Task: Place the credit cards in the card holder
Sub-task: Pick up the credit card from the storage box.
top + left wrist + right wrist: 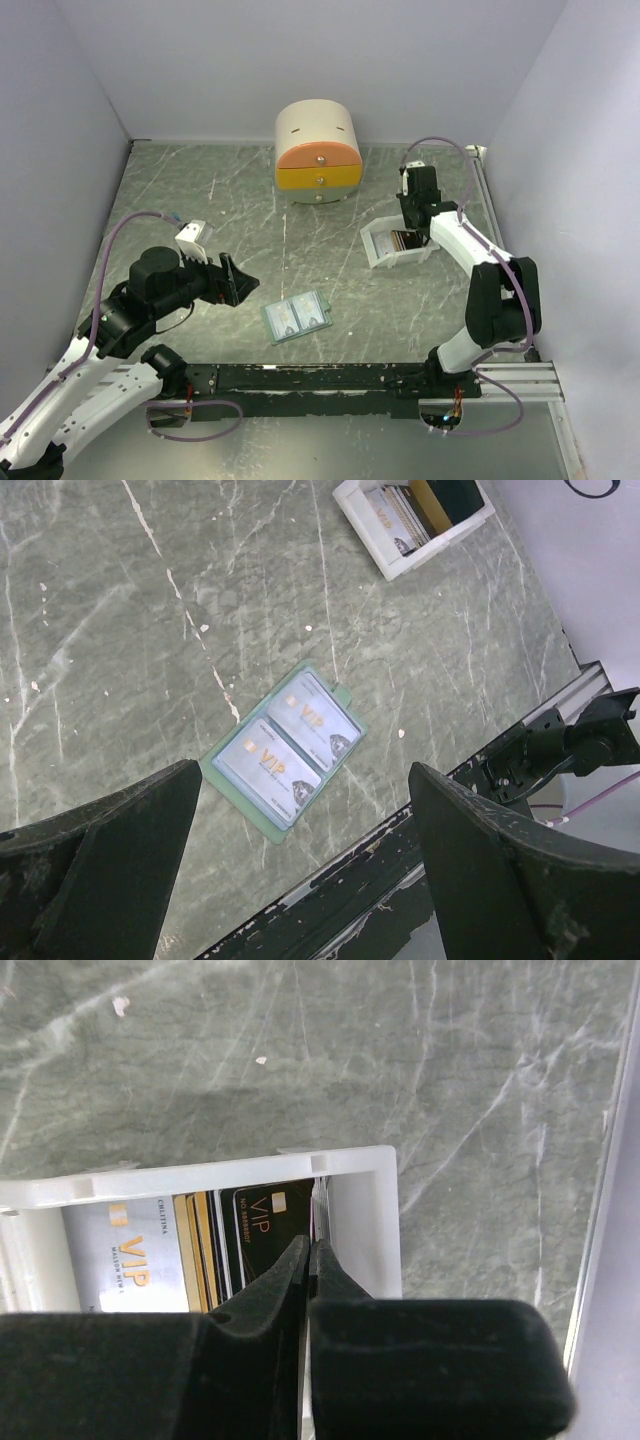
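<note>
The card holder lies open on the table at centre front, with two pale VIP cards in its pockets; it also shows in the left wrist view. My left gripper is open and empty, left of the holder and above the table. Several credit cards stand on edge in the white tray at the right. My right gripper reaches into the tray's right end, its fingers shut on a thin card seen edge-on.
A round cream-and-orange drawer box stands at the back centre. A black rail runs along the table's near edge. White walls enclose the left, back and right sides.
</note>
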